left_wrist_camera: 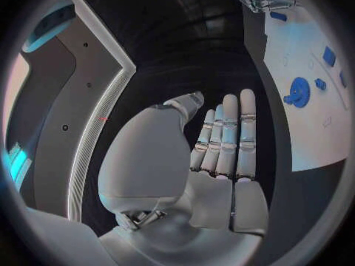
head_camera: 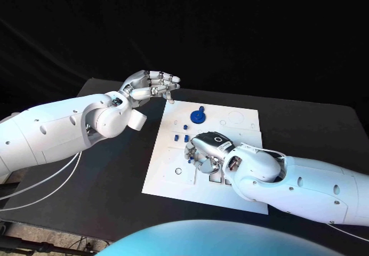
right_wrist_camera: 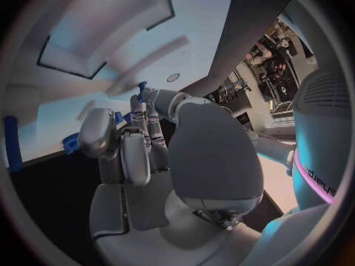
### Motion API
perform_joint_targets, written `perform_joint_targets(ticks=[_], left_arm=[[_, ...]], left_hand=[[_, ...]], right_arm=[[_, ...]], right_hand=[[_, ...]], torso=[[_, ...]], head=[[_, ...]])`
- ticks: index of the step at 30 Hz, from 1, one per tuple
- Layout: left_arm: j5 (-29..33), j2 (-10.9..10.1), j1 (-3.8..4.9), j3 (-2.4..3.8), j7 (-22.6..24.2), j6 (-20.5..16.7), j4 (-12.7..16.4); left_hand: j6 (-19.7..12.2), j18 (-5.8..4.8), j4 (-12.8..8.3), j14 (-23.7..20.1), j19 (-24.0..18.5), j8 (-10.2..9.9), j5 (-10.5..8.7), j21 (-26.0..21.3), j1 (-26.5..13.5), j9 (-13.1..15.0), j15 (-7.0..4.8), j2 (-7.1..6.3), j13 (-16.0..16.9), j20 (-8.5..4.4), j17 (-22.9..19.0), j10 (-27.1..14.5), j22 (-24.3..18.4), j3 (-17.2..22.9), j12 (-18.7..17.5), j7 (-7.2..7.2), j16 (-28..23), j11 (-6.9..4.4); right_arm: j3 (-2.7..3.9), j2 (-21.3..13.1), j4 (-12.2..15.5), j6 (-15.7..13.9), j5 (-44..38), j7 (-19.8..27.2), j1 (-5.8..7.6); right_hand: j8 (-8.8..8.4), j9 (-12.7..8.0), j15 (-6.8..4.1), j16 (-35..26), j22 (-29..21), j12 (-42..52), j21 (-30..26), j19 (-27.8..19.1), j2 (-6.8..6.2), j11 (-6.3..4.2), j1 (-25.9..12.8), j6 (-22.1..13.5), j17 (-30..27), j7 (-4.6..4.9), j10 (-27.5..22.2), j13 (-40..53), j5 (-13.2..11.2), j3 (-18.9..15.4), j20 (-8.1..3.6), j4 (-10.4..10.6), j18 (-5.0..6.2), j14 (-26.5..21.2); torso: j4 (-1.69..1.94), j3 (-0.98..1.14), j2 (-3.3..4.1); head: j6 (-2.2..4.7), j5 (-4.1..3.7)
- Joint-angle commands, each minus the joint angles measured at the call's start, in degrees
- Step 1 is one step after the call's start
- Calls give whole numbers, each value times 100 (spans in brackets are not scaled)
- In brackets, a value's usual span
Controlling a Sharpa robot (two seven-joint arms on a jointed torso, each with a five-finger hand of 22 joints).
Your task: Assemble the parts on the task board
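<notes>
Trouble looks likeliest at the right hand, pinching a small blue peg over the board. A tilt could jam it. Left hand hovers empty, fingers apart.

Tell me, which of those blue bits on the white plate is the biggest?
The round blue disc near the far end of the task board. It is wide and wheel-shaped, while the other blue parts are small pegs closer to the right hand.
</notes>
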Motion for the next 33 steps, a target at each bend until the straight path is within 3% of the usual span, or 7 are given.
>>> perform_joint_targets(ticks=[1, 21, 25, 29, 33], left_arm=[[-13, 7, 2, 4, 25, 102, 12], [-19, -2, 2, 4, 21, 105, 20], [-19, -3, 2, 4, 19, 101, 18], [-19, -11, 2, 4, 19, 96, 21], [-21, -22, 2, 4, 17, 109, 18]], left_hand=[[-36, 73, -19, -33, -56, -15, 11, 23, -18, -10, 26, -28, -5, 2, -3, -22, 9, 12, -20, 230, -32, -2], [-40, 74, -22, -32, -57, -14, 11, 24, -20, -10, 27, -26, -5, 3, -2, -26, 9, 14, -19, 231, -34, -1], [-40, 74, -22, -32, -57, -14, 11, 24, -20, -10, 27, -26, -5, 3, -2, -26, 9, 14, -19, 231, -34, -1], [-40, 74, -22, -32, -57, -14, 11, 24, -20, -10, 27, -26, -5, 3, -2, -26, 9, 14, -19, 231, -34, -1], [-49, 74, -27, -32, -59, -11, 11, 25, -26, -12, 29, -22, -6, 6, -1, -35, 10, 18, -17, 233, -36, 1]], right_arm=[[-5, 23, -26, 114, -105, -23, -21], [-23, 67, -88, 166, 105, 95, -47], [-24, 63, -129, -104, 167, 101, -48], [-26, 43, -169, -333, 285, 76, -47], [-26, 10, -144, -423, 369, 89, -47]], right_hand=[[-22, 4, -35, 30, -9, 107, -19, 0, 54, -275, -15, 25, -3, 18, 296, 238, 22, 5, -3, -41, -63, 208], [-45, 5, -26, 42, -19, 114, -57, -20, 50, -268, -113, 12, 17, 28, 257, 276, 12, -41, 6, -48, -57, 215], [-218, -56, 44, 45, -60, -5, -163, -68, 38, -180, -244, -224, 18, 109, -36, 277, 15, -106, 54, -65, -46, 217], [-373, -115, 179, 20, -167, -210, -409, -202, -82, -25, -338, -470, -33, 202, -621, 179, 17, -134, 158, -129, -7, 188], [-438, -138, 256, -134, -382, -247, -841, -426, -200, 60, -457, -592, -295, 243, -1013, 96, 1, -289, 252, -127, 75, 74]], torso=[[-4, 1, 0], [-7, -7, -6], [-13, -3, -7], [-8, 2, -5], [-1, 1, -1]], head=[[11, -7], [20, -63], [22, -66], [39, -81], [35, -84]])
